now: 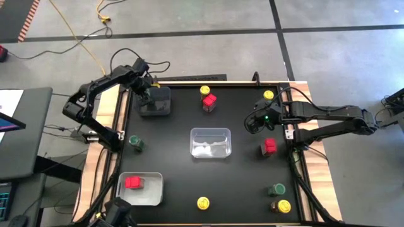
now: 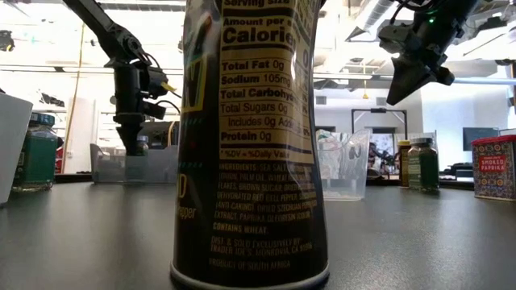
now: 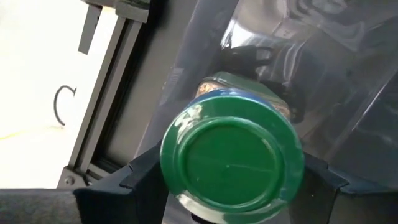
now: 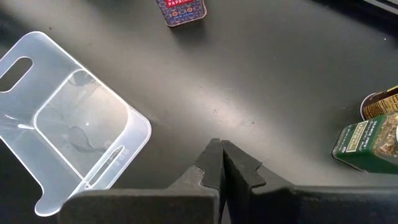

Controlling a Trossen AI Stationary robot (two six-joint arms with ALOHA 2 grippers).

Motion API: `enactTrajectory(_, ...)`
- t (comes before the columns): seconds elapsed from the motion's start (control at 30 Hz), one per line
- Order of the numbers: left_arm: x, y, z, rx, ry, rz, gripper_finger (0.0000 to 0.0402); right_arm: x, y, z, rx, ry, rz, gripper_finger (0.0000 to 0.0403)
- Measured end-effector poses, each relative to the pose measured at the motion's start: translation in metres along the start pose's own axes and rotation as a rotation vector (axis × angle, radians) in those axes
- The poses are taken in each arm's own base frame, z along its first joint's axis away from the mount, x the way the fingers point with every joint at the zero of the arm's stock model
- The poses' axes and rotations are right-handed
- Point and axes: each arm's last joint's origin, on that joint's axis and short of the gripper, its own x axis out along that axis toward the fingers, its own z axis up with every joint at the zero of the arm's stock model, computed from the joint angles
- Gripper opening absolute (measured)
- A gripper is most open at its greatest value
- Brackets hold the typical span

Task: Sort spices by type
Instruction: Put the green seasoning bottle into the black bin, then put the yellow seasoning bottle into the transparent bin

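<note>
In the low view, one big dark jar (image 2: 248, 145) stands right in front of the camera. It hides the middle of the surface (image 2: 403, 234), and its top is cut off, so its lid does not show. In the high view, the left gripper (image 1: 147, 96) covers what it holds, so the jar under it cannot be seen there.

The left arm reaches to the far left of the surface and points down into a grey bin (image 1: 155, 103). The left wrist view shows its fingers (image 3: 140, 180) on both sides of a green-lidded jar (image 3: 231, 163), holding it inside the bin. Whether the jar touches the bin's floor cannot be told.

The right gripper (image 1: 254, 123) hangs in the air over the right side of the surface, with the arm stretched in from the right. Its fingers (image 4: 211, 163) are pressed together and hold nothing.

A clear bin (image 1: 211, 142) sits in the middle. A white tray (image 1: 151, 197) at the near left holds a red-topped jar (image 1: 132, 183). Another red-topped jar (image 1: 209, 101) stands at the far side, just beside a yellow-lidded jar (image 1: 205, 91). A third red-topped one (image 1: 269, 146) is on the right. More green-lidded jars stand at the left (image 1: 136, 142) and the near right (image 1: 277, 189). Yellow-lidded ones are at the near middle (image 1: 202, 203), the near right (image 1: 283, 206) and the far right (image 1: 269, 95).
</note>
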Motion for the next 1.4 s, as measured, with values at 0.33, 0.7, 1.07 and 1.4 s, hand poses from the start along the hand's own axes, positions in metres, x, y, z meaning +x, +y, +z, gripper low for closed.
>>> enactTrajectory(0.33, -0.001, -0.004, 0.002, 0.024, 0.040, 0.046, 0.0248, 0.000, 0.000, 0.000, 0.000, 0.000, 0.000, 0.0031)
enactTrajectory(0.7, -0.020, 0.002, 0.007, 0.008, 0.052, 0.043, 0.0248, 0.000, 0.000, 0.000, -0.005, 0.000, 0.000, 0.0031)
enactTrajectory(1.07, -0.060, 0.006, 0.006, -0.099, 0.150, -0.015, 0.0248, 0.000, 0.000, 0.000, -0.008, 0.000, 0.000, 0.0031)
enactTrajectory(1.4, -0.106, -0.015, 0.011, -0.272, -0.008, -0.216, 0.0248, 0.000, 0.000, 0.000, -0.010, 0.001, -0.001, 0.0031)
